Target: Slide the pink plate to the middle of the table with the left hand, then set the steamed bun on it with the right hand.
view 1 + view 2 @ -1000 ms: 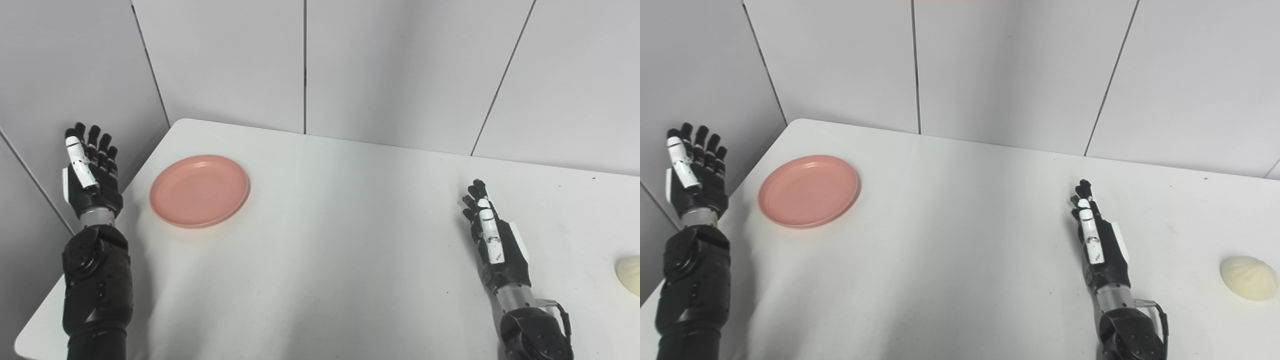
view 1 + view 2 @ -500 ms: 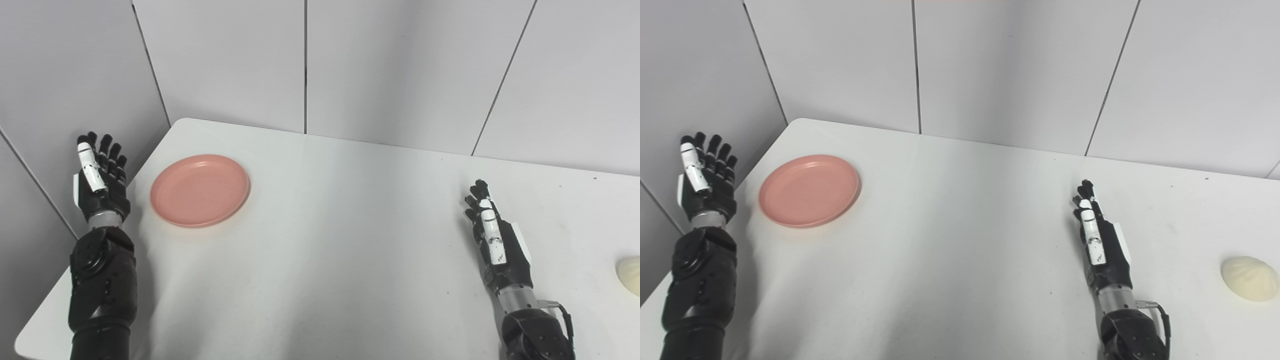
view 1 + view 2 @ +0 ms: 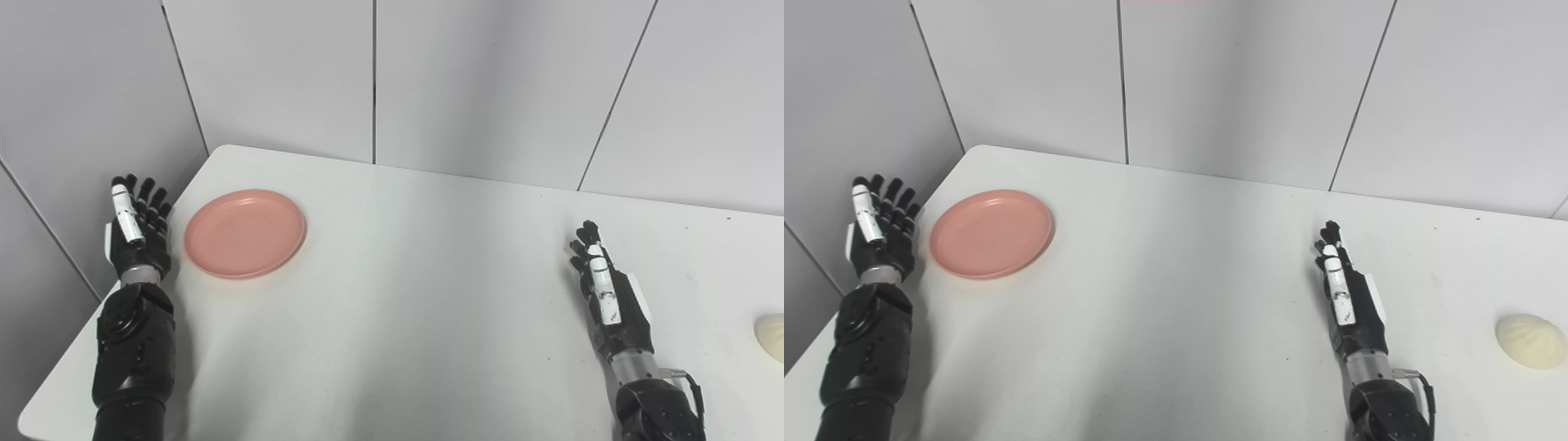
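Now, at the far left of the frame, the left robot hand (image 3: 139, 229) stands upright on its black, jointed forearm at the surface's (image 3: 416, 306) left edge, fingers apart and extended, grasping nothing; it sits just beside the pink plate (image 3: 245, 233) without touching it, a stance that looks suited to pushing the plate sideways with the palm or finger edge rather than lifting it. The pink plate lies flat in the upper left of the frame near the surface's left corner, well short of the middle, so the slide has not yet begun. It is a shallow round dish with a low raised rim and a matte, plastic-looking finish, likely to glide easily over the smooth white surface. Right of centre, the right robot hand (image 3: 1347, 297) rests low over the surface, fingers straight and close together, released and holding nothing; it appears to be waiting its turn. At the far right edge the steamed bun (image 3: 1530, 340) sits alone on the surface, well apart from that hand: a pale cream dome with faint pleats, soft-looking and probably easy to dent under a tight grip.
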Controlling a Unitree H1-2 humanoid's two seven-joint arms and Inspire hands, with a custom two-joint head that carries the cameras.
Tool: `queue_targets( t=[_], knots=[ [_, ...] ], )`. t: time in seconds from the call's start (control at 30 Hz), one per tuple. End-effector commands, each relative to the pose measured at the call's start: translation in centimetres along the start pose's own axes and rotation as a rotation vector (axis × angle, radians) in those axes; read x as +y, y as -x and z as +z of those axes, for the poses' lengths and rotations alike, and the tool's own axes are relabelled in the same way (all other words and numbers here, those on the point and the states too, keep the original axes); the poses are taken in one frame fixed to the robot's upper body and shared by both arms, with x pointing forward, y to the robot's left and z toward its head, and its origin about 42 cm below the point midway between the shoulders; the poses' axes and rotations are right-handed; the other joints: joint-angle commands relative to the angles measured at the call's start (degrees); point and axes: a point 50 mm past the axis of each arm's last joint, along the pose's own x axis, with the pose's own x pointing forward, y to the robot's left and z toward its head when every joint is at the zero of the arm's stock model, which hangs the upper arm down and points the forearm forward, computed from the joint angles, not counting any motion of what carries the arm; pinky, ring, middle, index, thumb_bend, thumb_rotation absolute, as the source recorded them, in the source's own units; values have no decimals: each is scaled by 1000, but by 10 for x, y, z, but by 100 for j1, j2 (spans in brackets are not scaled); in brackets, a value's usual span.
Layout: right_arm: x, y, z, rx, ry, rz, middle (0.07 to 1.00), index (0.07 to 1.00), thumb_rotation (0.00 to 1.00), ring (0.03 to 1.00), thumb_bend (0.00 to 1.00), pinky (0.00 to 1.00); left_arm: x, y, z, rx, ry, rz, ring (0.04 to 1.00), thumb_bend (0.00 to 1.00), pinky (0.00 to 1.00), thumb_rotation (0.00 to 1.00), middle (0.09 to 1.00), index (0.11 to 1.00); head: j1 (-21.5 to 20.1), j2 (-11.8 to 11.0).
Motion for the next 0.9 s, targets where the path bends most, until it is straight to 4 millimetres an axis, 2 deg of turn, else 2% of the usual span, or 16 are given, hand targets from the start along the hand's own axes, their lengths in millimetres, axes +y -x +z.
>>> queue_targets(
  t=[0.0,0.57,0.87],
  knots=[
    [-7,23,-26,77,-6,-26,993,1000,1000,980,156,999,-13,-13,20,-43,-2,-30,919,471,965,1000,933,937,8,6],
    [-7,23,-26,79,-9,-27,988,1000,1000,976,156,997,-14,-16,-19,98,-27,-40,940,445,998,1000,946,958,2,18],
    [-7,23,-26,79,-10,-23,995,1000,1000,981,163,1000,-25,-13,-39,161,-25,-82,924,449,955,1000,938,943,-11,22]
  ],
)
